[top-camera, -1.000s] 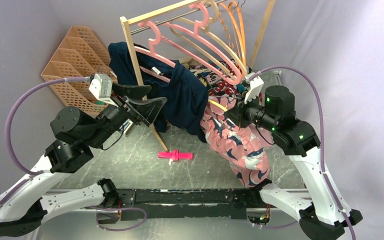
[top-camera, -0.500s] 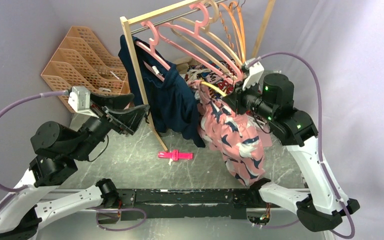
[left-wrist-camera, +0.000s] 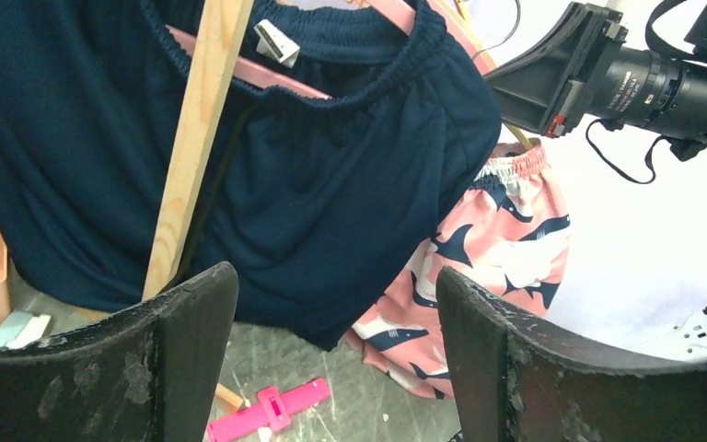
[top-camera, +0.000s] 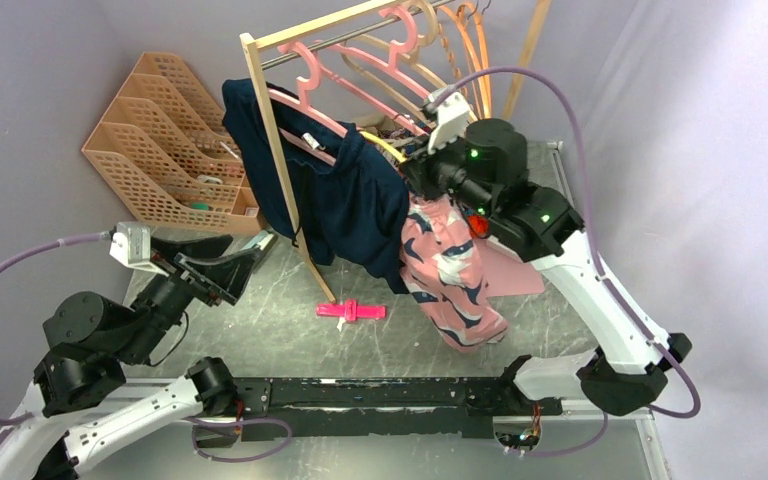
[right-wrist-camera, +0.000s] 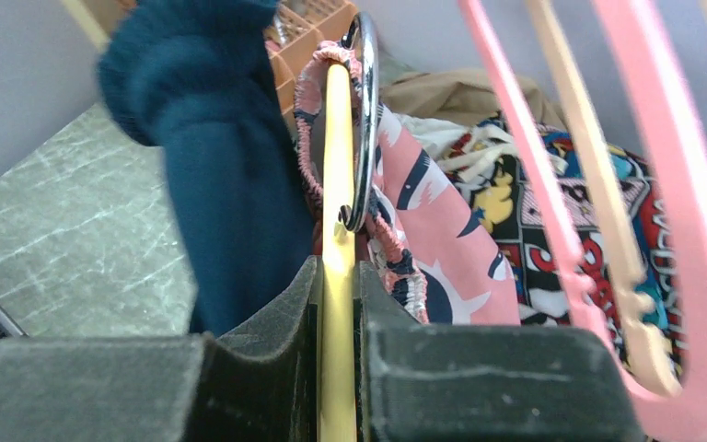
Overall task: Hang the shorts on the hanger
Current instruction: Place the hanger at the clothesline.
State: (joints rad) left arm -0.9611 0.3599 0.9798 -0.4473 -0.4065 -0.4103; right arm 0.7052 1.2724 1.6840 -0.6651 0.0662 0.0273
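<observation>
Trays [top-camera: 140, 100] with small oddments [top-camera: 198, 206]; shorts [top-camera: 450, 275] on hanger [right-wrist-camera: 336, 184]

Navy garment [top-camera: 360, 205] crowds the shorts [top-camera: 450, 270].

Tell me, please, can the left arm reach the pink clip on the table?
Probably yes: the left gripper is open and empty, and the pink clip lies uncovered ahead, though the wooden leg stands close beside it.
</observation>
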